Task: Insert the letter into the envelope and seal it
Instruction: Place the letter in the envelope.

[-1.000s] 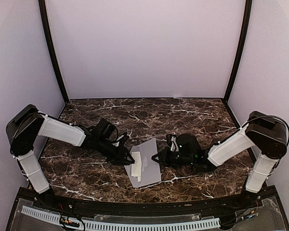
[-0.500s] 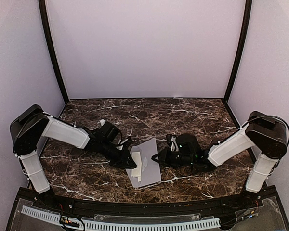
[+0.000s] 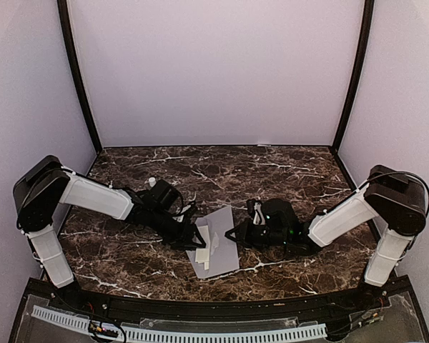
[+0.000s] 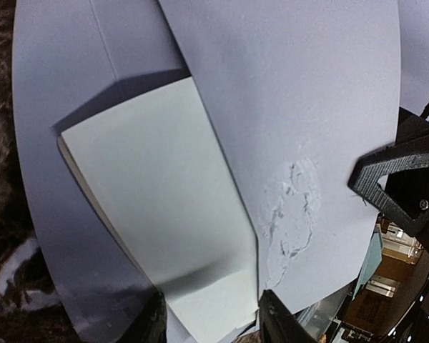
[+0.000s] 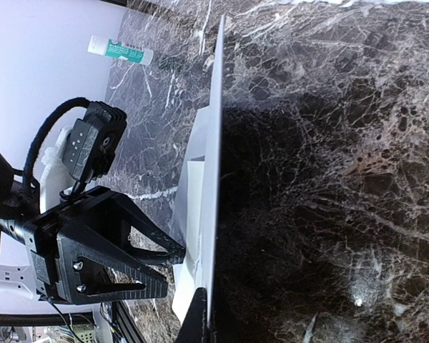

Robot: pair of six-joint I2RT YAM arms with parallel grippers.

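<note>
The pale grey-lavender envelope (image 3: 220, 246) lies on the dark marble table between my two arms. A white folded letter (image 3: 202, 248) lies at its left side, partly tucked under the envelope's paper, as the left wrist view (image 4: 157, 214) shows. My left gripper (image 3: 197, 241) is open at the envelope's left edge, its fingers (image 4: 275, 320) on either side of the letter's near end. My right gripper (image 3: 234, 232) is shut on the envelope's right edge (image 5: 214, 179) and holds that edge lifted. Only one right finger (image 5: 196, 321) shows; the other is hidden behind the paper.
A glue stick (image 5: 118, 50) with a green label stands on the table behind the left arm; its white end peeks out in the top view (image 3: 151, 181). The table (image 3: 272, 171) has walls on three sides. The left gripper's black frame (image 5: 107, 257) sits close to the envelope.
My left gripper has moved a little to the right and nearer, toward the envelope, uncovering the glue stick behind it. The right arm and envelope have not visibly moved.
</note>
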